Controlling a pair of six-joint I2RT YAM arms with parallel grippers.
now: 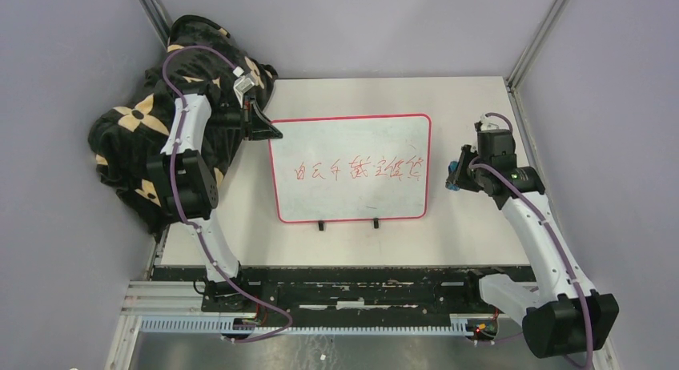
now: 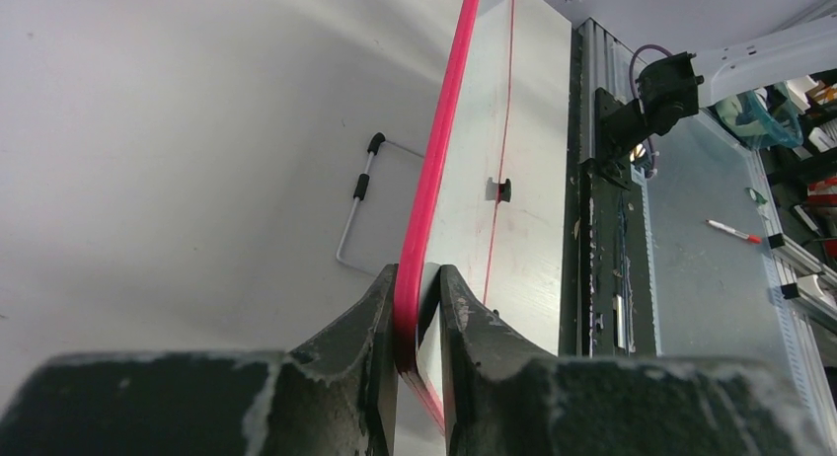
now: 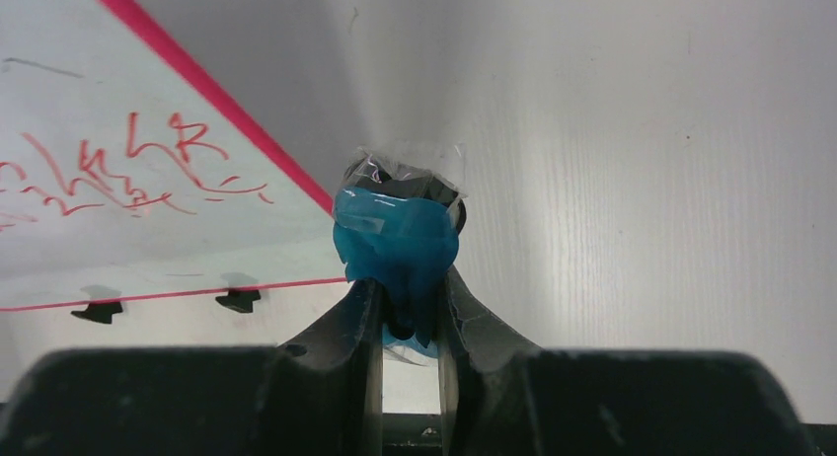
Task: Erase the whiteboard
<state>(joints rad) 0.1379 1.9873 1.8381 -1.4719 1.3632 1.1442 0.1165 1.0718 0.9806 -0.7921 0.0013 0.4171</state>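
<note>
The whiteboard [image 1: 350, 167] lies mid-table, white with a red-pink rim, a row of red writing [image 1: 358, 170] across it and two black feet on its near edge. My left gripper [image 1: 261, 128] is shut on its top-left corner; the left wrist view shows both jaws pinching the red rim [image 2: 418, 308]. My right gripper [image 1: 454, 178] hovers just right of the board's right edge, shut on a blue eraser wrapped in clear plastic [image 3: 397, 241]. The right wrist view shows the board's corner [image 3: 148, 180] to the eraser's left, with writing and both feet.
A black blanket with tan flower shapes [image 1: 152, 138] is heaped at the far left behind my left arm. A black rail [image 1: 344, 286] runs along the table's near edge. Grey walls close in the left, back and right sides.
</note>
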